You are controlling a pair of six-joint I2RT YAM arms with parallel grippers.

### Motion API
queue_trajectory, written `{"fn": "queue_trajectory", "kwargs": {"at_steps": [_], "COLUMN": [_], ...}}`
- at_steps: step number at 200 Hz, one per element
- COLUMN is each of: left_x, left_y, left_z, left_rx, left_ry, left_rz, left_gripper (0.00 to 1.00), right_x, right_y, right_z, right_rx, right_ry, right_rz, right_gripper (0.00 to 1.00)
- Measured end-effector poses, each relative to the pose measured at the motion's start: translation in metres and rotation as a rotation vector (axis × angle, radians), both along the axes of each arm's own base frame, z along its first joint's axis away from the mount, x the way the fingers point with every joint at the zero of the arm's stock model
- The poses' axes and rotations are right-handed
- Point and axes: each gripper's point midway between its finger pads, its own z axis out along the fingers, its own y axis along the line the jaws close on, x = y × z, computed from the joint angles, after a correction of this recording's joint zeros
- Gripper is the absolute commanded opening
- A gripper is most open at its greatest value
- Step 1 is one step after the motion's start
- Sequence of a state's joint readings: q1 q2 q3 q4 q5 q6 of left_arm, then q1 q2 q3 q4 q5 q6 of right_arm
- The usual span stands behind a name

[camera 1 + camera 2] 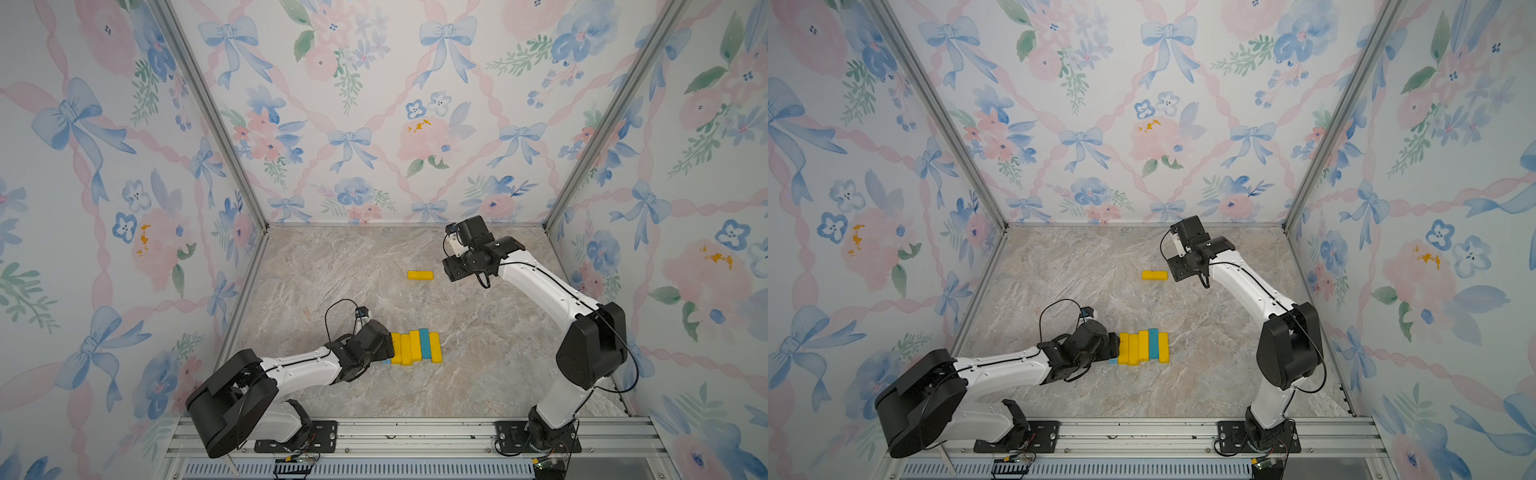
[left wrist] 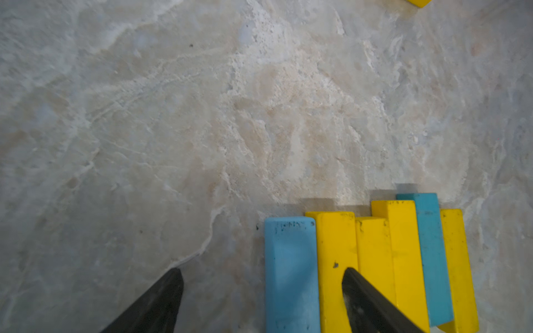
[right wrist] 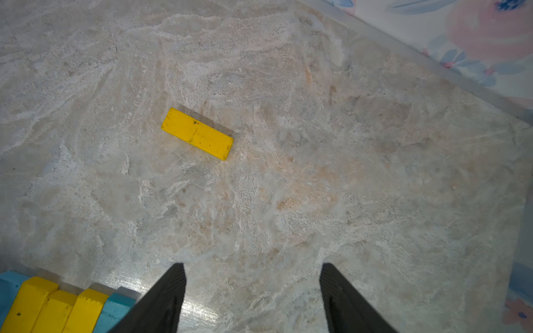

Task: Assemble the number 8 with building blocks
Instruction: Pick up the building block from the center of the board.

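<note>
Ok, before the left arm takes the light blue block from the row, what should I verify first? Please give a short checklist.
1. Left gripper open and empty: ok.
2. Light blue block between its jaws: ok.
3. Fingers clear of the neighbouring yellow block: not ok; one finger overlaps it in the left wrist view.
4. Finger height above the table: cannot tell.
5. Right gripper open, empty, away from the row: ok.
6. Lone yellow block flat, apart from the row: ok.
</note>
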State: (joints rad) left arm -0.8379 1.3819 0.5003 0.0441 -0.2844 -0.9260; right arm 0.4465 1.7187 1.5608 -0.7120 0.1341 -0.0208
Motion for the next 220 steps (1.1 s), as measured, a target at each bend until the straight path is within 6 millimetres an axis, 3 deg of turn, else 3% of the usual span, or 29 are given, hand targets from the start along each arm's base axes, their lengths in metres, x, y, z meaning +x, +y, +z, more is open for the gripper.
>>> {"fn": "queue_trajectory", "kwargs": {"at_steps": [33, 133, 220], "left_x": [0.007, 0.001, -0.002], "left_y": [-0.005, 0.019, 0.007], "left_z": [-0.001, -0.006, -0.008], "left_rx": [0.029, 0.125, 0.181], "left_ry": [-0.027, -0.037, -0.055], "left_rz": [0.01, 0.051, 0.028], "left_gripper": [0.89, 0.84, 0.85], "right_x": [-0.003, -0.004, -0.004], "right_y": [0.0, 0.002, 0.001], "right_z": [0.016, 0.01, 0.009], "right_rx": [0.041, 0.056, 0.057], "right_ry": [-0.042, -0.031, -0.03], "right_rz": [-0.009, -0.014, -0.018], "right_gripper": [0.74, 0.74, 0.73]}}
